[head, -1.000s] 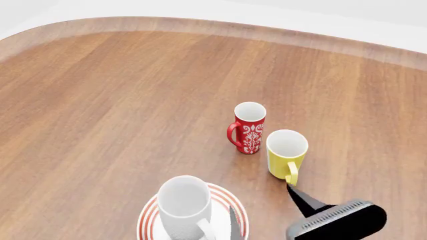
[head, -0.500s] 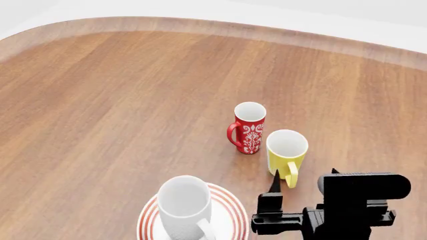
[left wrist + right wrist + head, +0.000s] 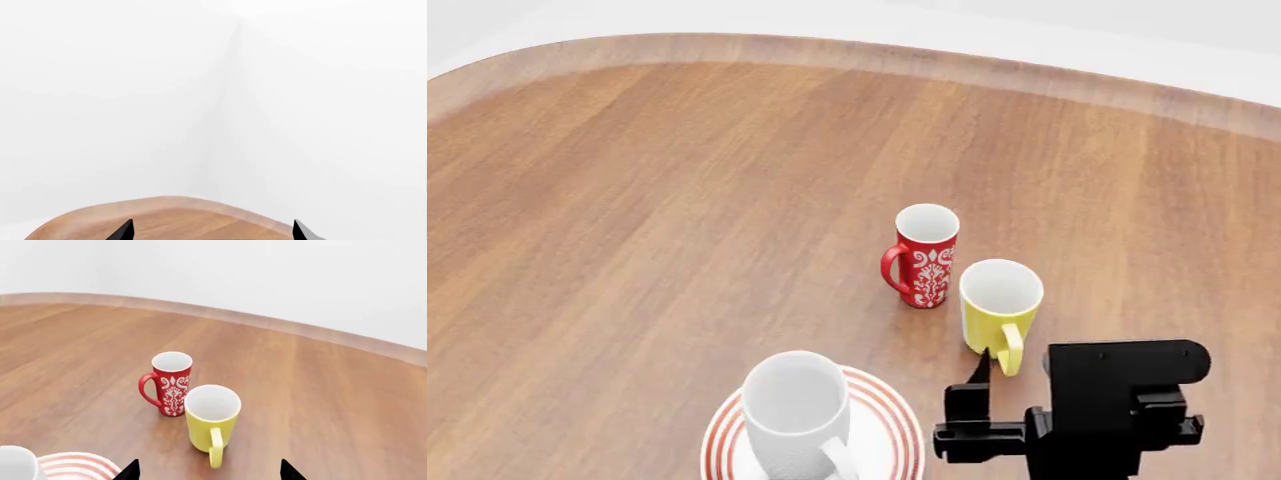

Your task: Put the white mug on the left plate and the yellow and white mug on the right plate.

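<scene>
The white mug (image 3: 794, 408) stands on the left plate (image 3: 890, 425) at the head view's bottom edge; both show at the corner of the right wrist view, mug (image 3: 17, 463) and plate (image 3: 75, 465). The yellow and white mug (image 3: 1001, 300) stands on the table, handle toward me, also in the right wrist view (image 3: 211, 420). My right gripper (image 3: 1025, 380) is open just short of its handle, the handle in line between the jaws (image 3: 208, 475). My left gripper (image 3: 211, 235) is open and empty, facing a white wall. The right plate is out of view.
A red mug with a white floral pattern (image 3: 924, 255) stands close behind and left of the yellow mug, also in the right wrist view (image 3: 169, 383). The wooden table (image 3: 667, 200) stretches far to the left and back, ending in a curved edge.
My right arm has swung from lying sideways at the lower right to pointing forward at the yellow mug. The mugs and plate have not moved.
</scene>
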Robot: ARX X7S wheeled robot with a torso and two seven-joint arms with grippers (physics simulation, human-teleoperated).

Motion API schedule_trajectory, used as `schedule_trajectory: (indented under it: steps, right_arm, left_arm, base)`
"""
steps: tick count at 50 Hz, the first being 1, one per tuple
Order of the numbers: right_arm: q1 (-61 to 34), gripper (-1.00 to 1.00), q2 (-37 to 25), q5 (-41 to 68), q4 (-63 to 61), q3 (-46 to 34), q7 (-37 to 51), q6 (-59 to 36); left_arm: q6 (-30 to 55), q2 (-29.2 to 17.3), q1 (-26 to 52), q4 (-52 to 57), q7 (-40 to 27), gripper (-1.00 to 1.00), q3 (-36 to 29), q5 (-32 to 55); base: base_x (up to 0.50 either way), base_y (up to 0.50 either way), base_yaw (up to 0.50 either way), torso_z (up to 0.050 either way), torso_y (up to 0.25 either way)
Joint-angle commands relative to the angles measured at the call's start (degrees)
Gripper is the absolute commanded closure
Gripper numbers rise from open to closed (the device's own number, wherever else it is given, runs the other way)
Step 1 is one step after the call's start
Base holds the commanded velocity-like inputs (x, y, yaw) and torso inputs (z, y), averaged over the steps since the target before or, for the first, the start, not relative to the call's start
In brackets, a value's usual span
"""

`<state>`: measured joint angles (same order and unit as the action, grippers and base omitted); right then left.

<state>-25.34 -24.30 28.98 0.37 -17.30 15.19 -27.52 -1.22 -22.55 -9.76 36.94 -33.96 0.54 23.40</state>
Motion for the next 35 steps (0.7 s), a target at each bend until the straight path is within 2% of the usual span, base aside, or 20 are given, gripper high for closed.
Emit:
schedule_trajectory:
  steps: [1, 5, 11, 27, 35]
  right_arm:
    - [-13.76, -1.0, 5.9, -5.84, 18.86, -3.28, -6.53, 3.18]
    - [-22.69, -1.0, 9.95, -9.31, 35.2, -6.16, -10.3, 7.95]
    - [-38.81, -1.0, 18.13, -12.39, 73.26, -6.97, -17.54, 25.06]
    - [-41.69, -1.0, 20.45, -23.08, 74.62, 5.57, -19.6, 18.29]
    - [-40.3, -1.0, 21.3, -27.35, 74.62, 8.93, -19.9, 16.45]
  left_arm:
    - [0.34, 0.2, 1.54, -1.47, 1.65, -1.0, 1.72, -0.25]
    - [-0.18, 0.01, 1.64, -2.08, 1.61, -1.0, 3.21, 1.33]
    - [-1.02, 0.27, 1.01, -1.19, 1.62, -1.0, 3.07, 1.15]
    - [-2.26, 0.85, -0.71, -0.41, 1.81, -1.0, 1.76, -0.05]
    - [-2.2, 0.7, -0.82, 0.16, 1.69, -1.0, 1.66, 0.23]
  base:
    - [0.0, 0.0, 0.0, 0.0, 0.0]
    - [0.0, 0.0, 0.0, 0.0, 0.0]
    - [0.0, 0.0, 0.0, 0.0, 0.0]
    - [0.0, 0.0, 0.0, 0.0, 0.0]
    - [0.0, 0.0, 0.0, 0.0, 0.0]
